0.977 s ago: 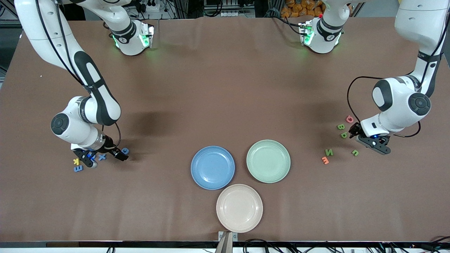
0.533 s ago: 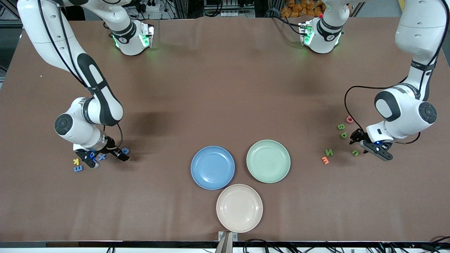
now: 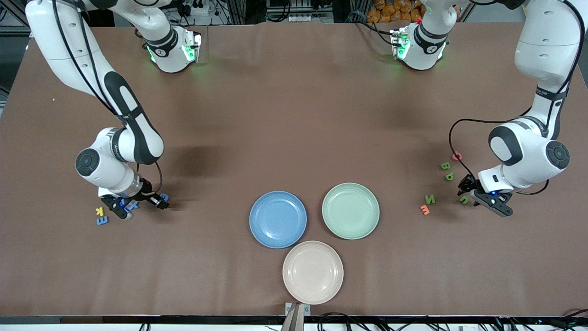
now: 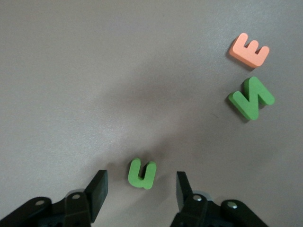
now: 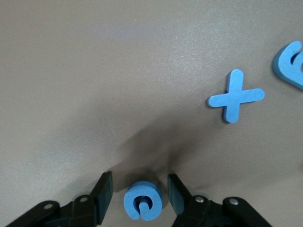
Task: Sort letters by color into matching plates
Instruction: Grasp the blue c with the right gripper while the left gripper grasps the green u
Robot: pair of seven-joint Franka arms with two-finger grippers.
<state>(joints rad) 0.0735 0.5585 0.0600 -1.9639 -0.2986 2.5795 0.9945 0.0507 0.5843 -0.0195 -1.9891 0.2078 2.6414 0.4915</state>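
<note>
My left gripper (image 3: 466, 193) (image 4: 140, 182) is open, its fingers on either side of a green U (image 4: 142, 173) (image 3: 464, 200) lying on the table. Green N (image 4: 252, 98) (image 3: 430, 199), B (image 3: 445, 165) and P (image 3: 449, 176) lie nearby. My right gripper (image 3: 161, 201) (image 5: 140, 189) is open around a round blue letter (image 5: 143, 201) (image 3: 164, 196). A blue cross (image 5: 235, 95) (image 3: 133, 205), another blue letter (image 5: 291, 64) and a blue E (image 3: 102, 220) lie beside it. The blue plate (image 3: 278, 219) and the mint green plate (image 3: 350, 210) stand side by side mid-table, both holding nothing.
A cream-beige plate (image 3: 313, 272) sits nearer the front camera than the two coloured plates. An orange E (image 4: 249, 49) (image 3: 425, 209) lies by the green N. A pink piece (image 3: 456, 156) lies by the green B. A yellow K (image 3: 99, 211) lies by the blue E.
My left gripper has moved from beside the green B and P toward the front camera to the green U. My right gripper has shifted slightly onto the round blue letter. No letter has moved.
</note>
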